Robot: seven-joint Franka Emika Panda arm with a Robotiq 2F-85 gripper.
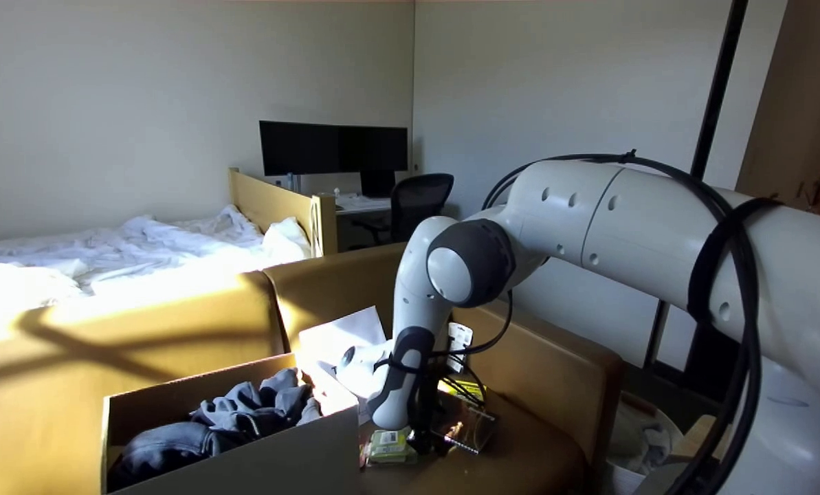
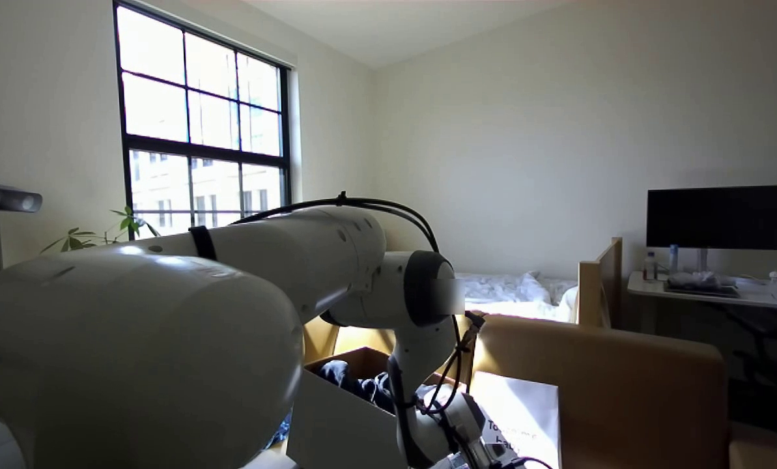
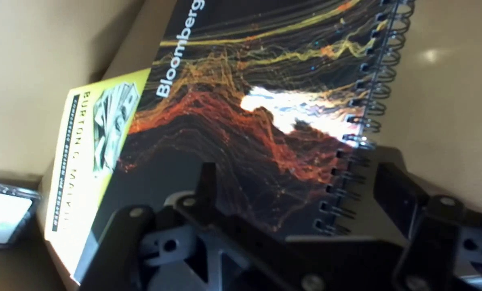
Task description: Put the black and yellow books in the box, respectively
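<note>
In the wrist view the gripper (image 3: 299, 184), fingers apart, is straddling the black book (image 3: 232, 121) at its 4 o'clock edge, the yellow book (image 3: 83, 161) showing at 9 o'clock; lowering before pinching is looking surest.

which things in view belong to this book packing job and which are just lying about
For the job:
Black spiral-bound book with orange streaks
Rectangular yellow book, partly under it
Large open cardboard box
Black two-fingered gripper, open

Just lying about:
Crumpled dark cloth inside the box
Small pale-green packet
Rumpled white bedding
Wide black monitor
</note>
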